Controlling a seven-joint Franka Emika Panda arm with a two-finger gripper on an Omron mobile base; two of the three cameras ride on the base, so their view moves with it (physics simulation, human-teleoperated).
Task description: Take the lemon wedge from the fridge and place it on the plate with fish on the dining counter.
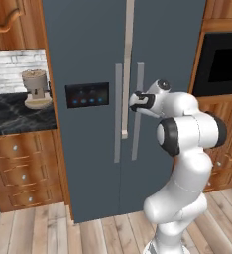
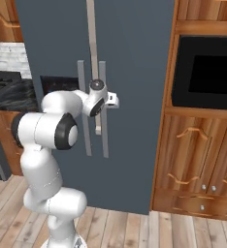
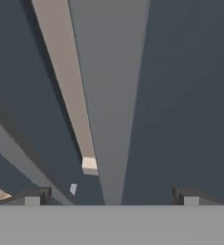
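To the left of the claw (image 1: 136, 102), at about its height, a black marble worktop (image 1: 14, 116) runs under a white brick backsplash (image 1: 9, 69). A beige appliance (image 1: 36, 89), perhaps a coffee machine, stands on it. Beneath it are wooden drawers (image 1: 24, 173) with small knobs. To the claw's right, a black built-in oven (image 2: 207, 72) sits in warm brown cabinetry, with cabinet doors (image 2: 193, 160) bearing curved handles below it. Well below the claw lies a pale plank floor (image 1: 103, 233). The light is even and soft.

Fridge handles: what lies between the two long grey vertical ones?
In the left base view, between the left handle and right handle of the fridge runs a pale strip down the door seam.
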